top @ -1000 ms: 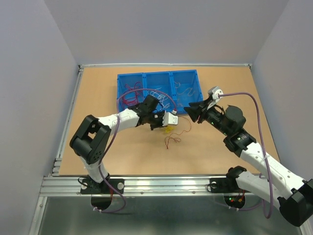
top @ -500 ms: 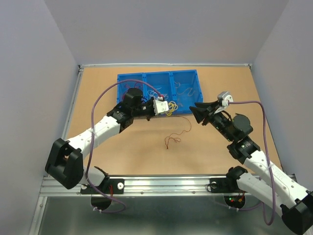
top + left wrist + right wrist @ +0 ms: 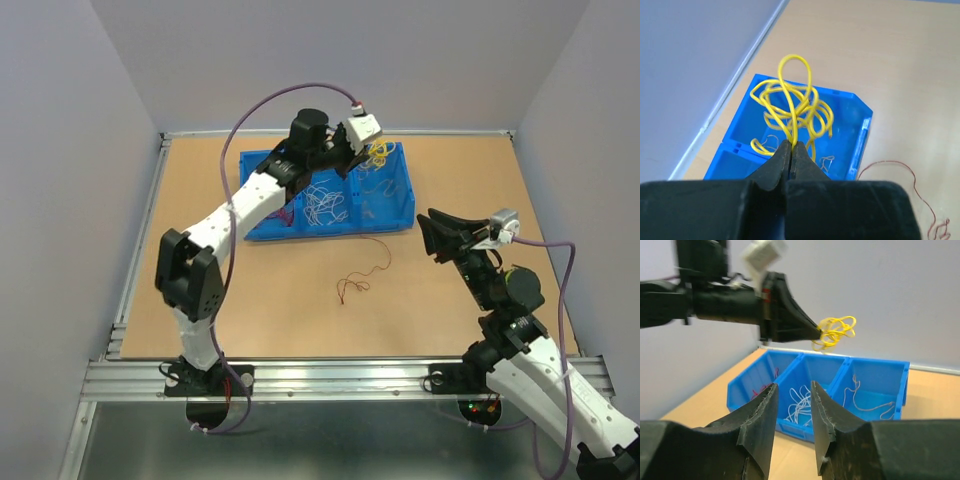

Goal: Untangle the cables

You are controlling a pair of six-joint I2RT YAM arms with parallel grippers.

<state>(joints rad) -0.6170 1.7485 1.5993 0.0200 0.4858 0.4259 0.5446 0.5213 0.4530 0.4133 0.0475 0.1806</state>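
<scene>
My left gripper [image 3: 372, 152] is shut on a bunch of yellow wire [image 3: 792, 107] and holds it in the air above the right compartment of the blue bin [image 3: 402, 190]. The yellow wire also shows in the top view [image 3: 380, 151] and in the right wrist view [image 3: 835, 331]. White wires [image 3: 322, 203] lie in the middle compartment and red wires [image 3: 281, 214] in the left one. A thin red wire [image 3: 362, 272] lies loose on the table in front of the bin. My right gripper [image 3: 432, 232] is open and empty, to the right of the bin.
The blue bin [image 3: 890, 410] has three compartments; a pale wire [image 3: 867, 402] lies in the right one. The back wall and a metal rail [image 3: 340, 132] run just behind the bin. Thick purple cables [image 3: 265, 105] arch over the arms.
My left gripper has lifted the yellow wire from the table in front of the bin up and back over the bin's right compartment. My right arm has drawn back to the right.
</scene>
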